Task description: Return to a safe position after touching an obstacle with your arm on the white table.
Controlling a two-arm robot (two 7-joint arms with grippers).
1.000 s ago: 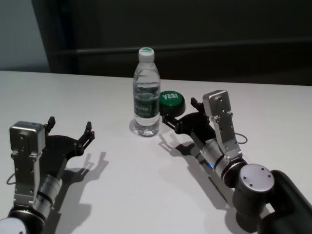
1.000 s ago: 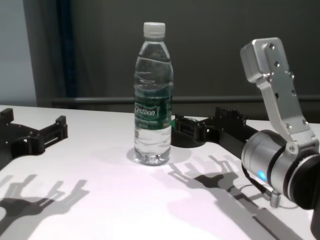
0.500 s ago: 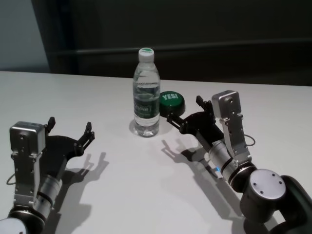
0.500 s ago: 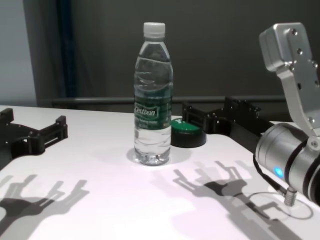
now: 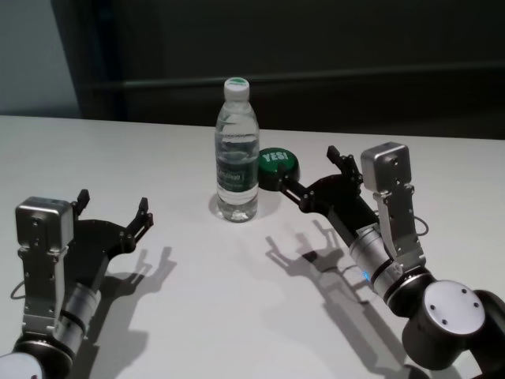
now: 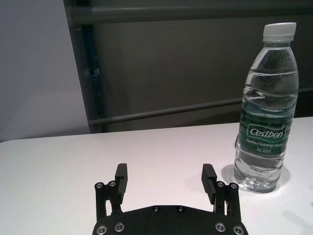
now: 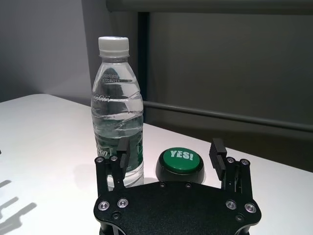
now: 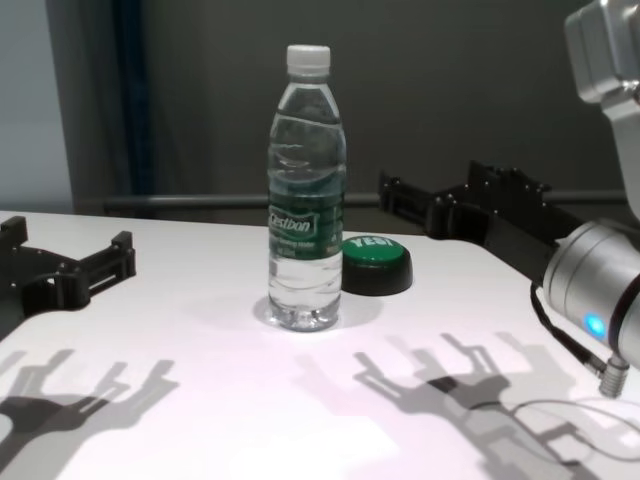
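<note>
The obstacle, a tall clear water bottle (image 5: 237, 150) with a white cap and dark green label, stands upright on the white table (image 5: 197, 316). It also shows in the chest view (image 8: 305, 190), the left wrist view (image 6: 266, 107) and the right wrist view (image 7: 117, 98). My right gripper (image 5: 304, 170) is open and empty. It hovers above the table to the right of the bottle, clear of it, and shows in the chest view (image 8: 435, 190) too. My left gripper (image 5: 113, 201) is open and empty, low over the table to the bottle's left.
A low round green push-button (image 5: 278, 166) marked YES on a black base sits just right of the bottle, under and ahead of my right gripper's fingers (image 7: 123, 147). A dark wall and rail run behind the table's far edge.
My right arm has drawn back to the right and risen, away from the bottle. The bottle stays upright in the same spot. The left arm has not moved.
</note>
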